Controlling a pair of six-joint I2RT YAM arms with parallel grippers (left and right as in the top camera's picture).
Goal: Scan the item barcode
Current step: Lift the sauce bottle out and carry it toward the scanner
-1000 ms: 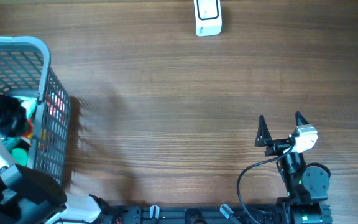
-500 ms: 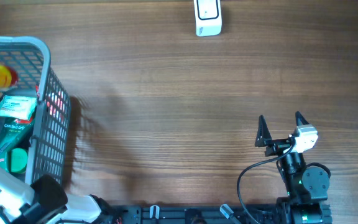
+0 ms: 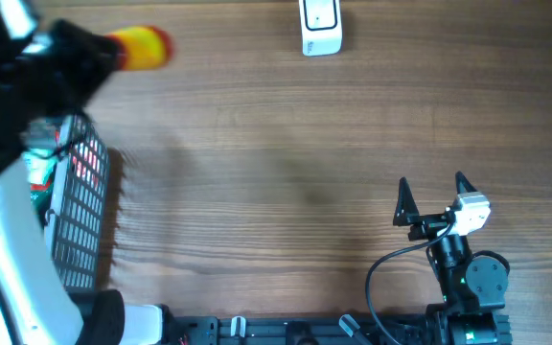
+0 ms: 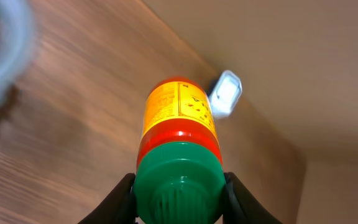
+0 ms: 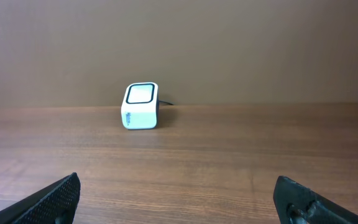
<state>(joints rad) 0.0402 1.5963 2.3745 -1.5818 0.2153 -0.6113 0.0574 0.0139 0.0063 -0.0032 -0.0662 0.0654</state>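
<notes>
The item is a yellow-orange bottle [image 4: 178, 111] with a red band and a green cap [image 4: 179, 185]. My left gripper [image 4: 179, 190] is shut on the cap, a finger on each side. From overhead the bottle [image 3: 140, 48] hangs above the table's far left, just right of the basket's far corner, with the left gripper [image 3: 103, 52] on its left. The white barcode scanner [image 3: 321, 27] stands at the far edge; it also shows past the bottle [image 4: 225, 93] and ahead of the right gripper [image 5: 140, 106]. My right gripper [image 3: 433, 188] rests near the front right, open and holding nothing [image 5: 191, 199].
A grey plastic basket [image 3: 82, 206] stands at the left edge, partly covered by the left arm, with a green-and-white pack [image 3: 40, 168] inside. The right arm's base and cable [image 3: 468, 278] sit at the front right.
The left arm has risen out of the basket with the bottle and swung it toward the far side and to the right, over the table. The right arm has not moved.
</notes>
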